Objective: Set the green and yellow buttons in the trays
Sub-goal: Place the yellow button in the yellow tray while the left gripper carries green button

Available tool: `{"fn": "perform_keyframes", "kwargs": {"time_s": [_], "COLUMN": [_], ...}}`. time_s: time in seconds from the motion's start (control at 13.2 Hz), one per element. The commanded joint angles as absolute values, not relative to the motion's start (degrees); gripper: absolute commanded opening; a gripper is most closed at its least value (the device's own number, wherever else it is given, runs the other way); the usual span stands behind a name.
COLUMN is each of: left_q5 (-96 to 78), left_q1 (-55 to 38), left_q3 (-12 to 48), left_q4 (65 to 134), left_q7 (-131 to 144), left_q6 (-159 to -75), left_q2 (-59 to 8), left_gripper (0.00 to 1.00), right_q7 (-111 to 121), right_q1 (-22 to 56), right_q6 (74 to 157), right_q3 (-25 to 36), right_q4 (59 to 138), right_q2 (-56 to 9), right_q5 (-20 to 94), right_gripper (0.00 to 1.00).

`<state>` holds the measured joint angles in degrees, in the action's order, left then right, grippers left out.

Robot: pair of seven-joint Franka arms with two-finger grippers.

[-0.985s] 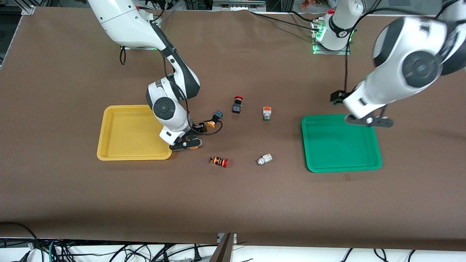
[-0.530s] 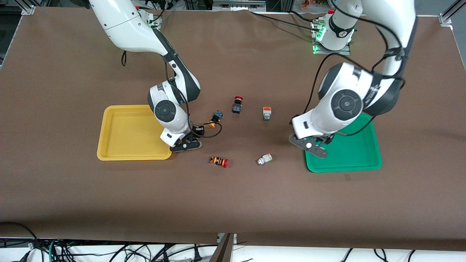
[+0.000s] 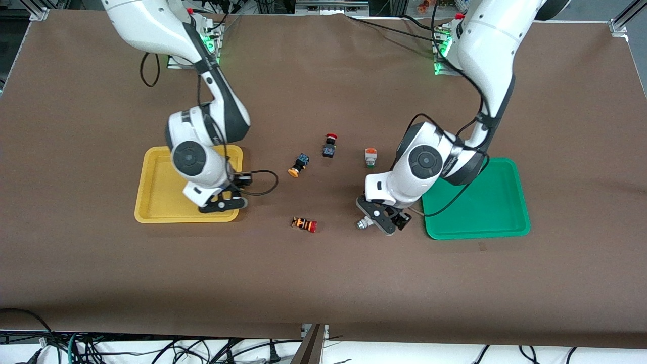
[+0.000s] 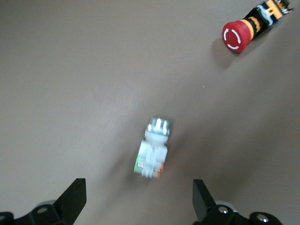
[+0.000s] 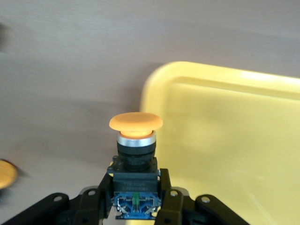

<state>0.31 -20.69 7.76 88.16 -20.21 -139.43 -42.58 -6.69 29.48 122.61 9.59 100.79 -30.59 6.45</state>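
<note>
My right gripper [image 3: 222, 203] is shut on a black-blue button with an orange-yellow cap [image 5: 136, 123], held over the edge of the yellow tray [image 3: 162, 187] toward the left arm's end; the tray also shows in the right wrist view [image 5: 225, 140]. My right gripper [image 5: 136, 199] clamps the button's body. A second yellow-capped button [image 3: 298, 165] lies on the table. My left gripper [image 3: 386, 222] is open, low over a white-silver button [image 3: 362, 223], which lies just ahead of its fingers [image 4: 70, 201] in the left wrist view [image 4: 152, 152]. Another white-silver button [image 3: 370, 157] stands farther from the camera. The green tray [image 3: 480, 202] is empty.
A black switch with a red cap [image 3: 329, 146] stands beside the yellow-capped button. An orange-striped switch with a red cap [image 3: 304, 224] lies between the two grippers, and shows in the left wrist view [image 4: 246, 28]. Brown cloth covers the table.
My right gripper moved with the yellow-capped button from the table beside the yellow tray to over the tray's edge. My left arm swung from the green tray down over the white-silver button.
</note>
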Motion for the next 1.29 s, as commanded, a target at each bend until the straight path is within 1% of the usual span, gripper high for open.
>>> {"fn": "perform_keyframes", "kwargs": {"time_s": [0.0,0.08,0.15,0.23,0.3,0.38,0.45,0.53,0.61,0.68,0.76,0.83,0.98,1.06,1.21], "left_q5": [-0.5,-0.5,-0.5,-0.4,-0.4,-0.4,-0.3,-0.4,-0.4,-0.4,-0.4,-0.4,-0.4,-0.3,-0.4], "left_q1": [-21.1,-21.4,-21.6,-21.8,-22.0,-22.1,-21.9,-21.6,-21.2,-21.0,-20.9,-19.0,-13.0,-9.4,-3.4], "left_q3": [7.4,7.4,7.4,7.4,7.4,7.4,7.4,7.4,7.4,7.3,6.7,6.5,6.6,6.6,6.6], "left_q4": [86.5,86.5,86.4,86.4,86.5,86.5,86.6,86.9,87.4,87.5,87.5,87.5,87.5,87.5,90.6], "left_q7": [-24.0,-24.0,-24.0,-24.1,-24.1,-24.2,-24.2,-23.9,-23.8,-23.7,-23.6,-23.6,-25.3,-29.5,-37.7], "left_q6": [-145.8,-146.8,-146.8,-147.0,-147.0,-147.0,-146.6,-146.1,-143.6,-138.3,-131.0,-124.1,-112.5,-109.5,-110.2], "left_q2": [-47.2,-48.2,-48.7,-49.0,-48.9,-48.5,-48.1,-46.9,-44.8,-42.0,-39.2,-36.9,-34.8,-34.7,-35.3], "left_gripper": [1.0,0.99,0.68,0.4,0.18,0.06,0.0,0.0,0.0,0.0,0.0,0.0,0.0,0.0,0.0], "right_q7": [3.2,5.3,6.1,7.1,8.3,8.3,7.4,6.7,4.0,0.5,-4.4,-9.6,-21.3,-26.9,-36.5], "right_q1": [29.7,29.7,29.7,29.7,29.6,29.6,29.6,29.8,30.0,30.4,30.5,30.5,30.6,30.8,33.0], "right_q6": [123.7,125.4,128.1,130.5,130.7,130.3,129.6,128.4,127.1,125.5,123.9,122.9,123.0,123.5,125.2], "right_q3": [15.5,17.2,18.3,19.0,19.6,19.6,19.5,19.2,18.8,17.8,15.5,13.6,8.1,5.5,2.8], "right_q4": [108.1,111.2,114.5,116.5,116.5,116.3,115.9,115.3,114.1,112.9,111.4,110.6,109.9,109.4,107.8], "right_q2": [-27.5,-26.3,-25.3,-25.1,-25.2,-25.1,-24.2,-23.8,-23.6,-23.6,-23.6,-23.6,-23.6,-24.0,-25.4], "right_q5": [6.9,6.9,6.9,6.9,7.2,7.2,7.2,7.4,7.4,7.9,8.5,8.7,11.3,13.8,16.3], "right_gripper": [0.15,0.16,0.2,0.45,0.84,0.89,0.89,0.89,0.89,0.89,0.89,0.89,0.89,0.89,0.89]}}
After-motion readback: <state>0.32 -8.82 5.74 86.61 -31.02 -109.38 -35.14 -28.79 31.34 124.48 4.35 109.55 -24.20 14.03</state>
